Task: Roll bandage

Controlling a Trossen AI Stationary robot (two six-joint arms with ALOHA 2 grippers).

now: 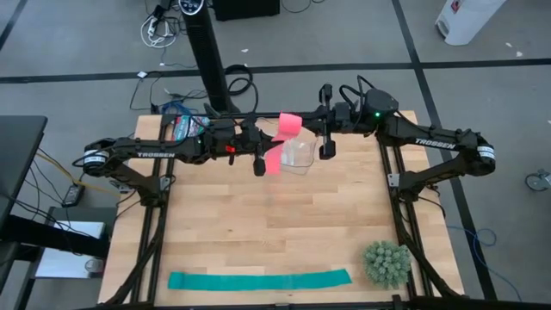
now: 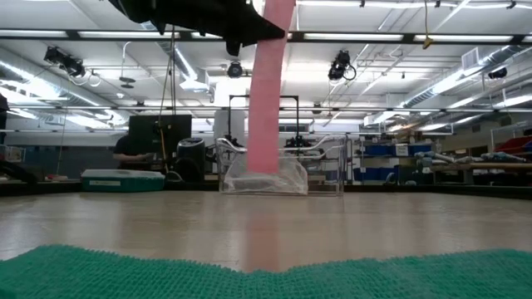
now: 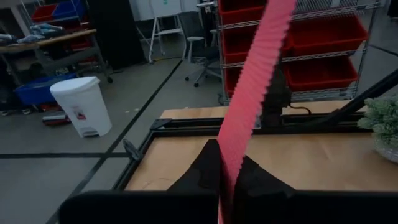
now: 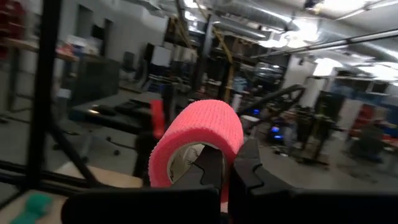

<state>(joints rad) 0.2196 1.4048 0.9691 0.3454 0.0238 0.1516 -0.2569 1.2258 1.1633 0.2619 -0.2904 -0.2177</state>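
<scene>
High view shows the wooden table (image 1: 258, 224) with both dark arms reaching in over its far edge, the left arm (image 1: 146, 153) from one side and the right arm (image 1: 430, 146) from the other, their grippers meeting near the middle. Along the table's near edge lies a long teal-green strip (image 1: 258, 280), flat and straight, with a small spiky green plant (image 1: 386, 263) just beyond its end on the right-arm side. A clear plastic container (image 1: 297, 155) stands under the two grippers, and the low view shows it resting on the tabletop. The bandage (image 1: 284, 136) is held up in the air between the two arms, well above the wood: the low view shows it as a pink-red strip hanging straight down toward the container. The left gripper (image 3: 229, 177) has its jaws closed on the strip, which runs up and away from between the two fingers, stretched taut, in the left wrist view. The right gripper (image 4: 227, 168) holds the rolled end, a pink-red coil with an open hollow core; its jaws are pinched on the coil's wall, the roll sitting just above and beside the fingertips.
</scene>
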